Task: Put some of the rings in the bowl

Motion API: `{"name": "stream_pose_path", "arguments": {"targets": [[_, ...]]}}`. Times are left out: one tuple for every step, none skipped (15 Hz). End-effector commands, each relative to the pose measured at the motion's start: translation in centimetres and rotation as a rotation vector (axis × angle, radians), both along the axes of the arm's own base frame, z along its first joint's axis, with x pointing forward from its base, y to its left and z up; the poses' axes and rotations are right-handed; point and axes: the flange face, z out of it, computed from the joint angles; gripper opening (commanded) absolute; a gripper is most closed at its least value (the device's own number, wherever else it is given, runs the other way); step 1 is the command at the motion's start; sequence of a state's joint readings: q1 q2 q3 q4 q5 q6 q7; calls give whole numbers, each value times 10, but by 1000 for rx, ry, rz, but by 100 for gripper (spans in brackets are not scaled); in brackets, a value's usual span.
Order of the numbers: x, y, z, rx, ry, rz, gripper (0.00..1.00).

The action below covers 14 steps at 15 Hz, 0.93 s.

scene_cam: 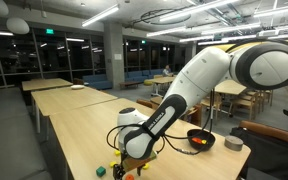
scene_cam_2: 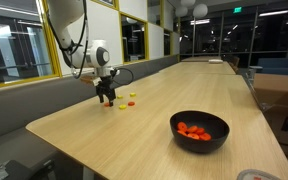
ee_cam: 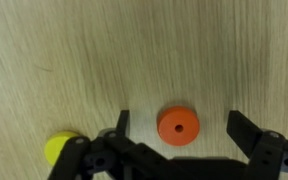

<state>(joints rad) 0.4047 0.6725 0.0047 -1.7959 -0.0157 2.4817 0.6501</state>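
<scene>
In the wrist view an orange ring (ee_cam: pixel 178 125) lies flat on the wooden table, between the two fingertips of my gripper (ee_cam: pixel 184 128). The jaws stand wide open, and neither finger touches the ring. A yellow ring (ee_cam: pixel 59 148) lies just to the left of the fingers. In both exterior views the gripper (scene_cam_2: pixel 106 96) (scene_cam: pixel 133 166) hangs low over a few small coloured pieces (scene_cam_2: pixel 130 100). The black bowl (scene_cam_2: pixel 199 147) (scene_cam: pixel 200 148) stands well away from the gripper, with several orange and red rings (scene_cam_2: pixel 194 130) inside it.
A small grey round container (scene_cam: pixel 234 144) sits beyond the bowl. A green piece (scene_cam: pixel 101 172) lies near the gripper. The long table (scene_cam_2: pixel 104 140) runs along a bench and a glass wall, and other tables and chairs stand behind.
</scene>
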Motion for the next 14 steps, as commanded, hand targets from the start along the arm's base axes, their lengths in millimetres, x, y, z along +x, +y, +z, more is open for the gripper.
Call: {"name": "stream_pose_path", "arguments": {"targets": [[-2,-6,12,-3,-38,4,100],[-1,-7,12,0,-39,4,100],[-1,-8,11,1,-42,4,100],[0,-9,11,2,-44,3,100],[0,-9,11,3,-44,3,100],[0,-10,10,3,-43,2,100],[0,-11,10,3,-44,2,100],[0,-12,11,2,-45,2,100],[0,-12,11,-2,-46,3,75],[0,-13,11,-4,-48,3,74],[0,-13,11,-5,-48,3,66],[1,-14,11,-6,-49,3,58],[1,-14,11,-7,-50,3,51],[2,-15,13,-8,-52,3,42]]}}
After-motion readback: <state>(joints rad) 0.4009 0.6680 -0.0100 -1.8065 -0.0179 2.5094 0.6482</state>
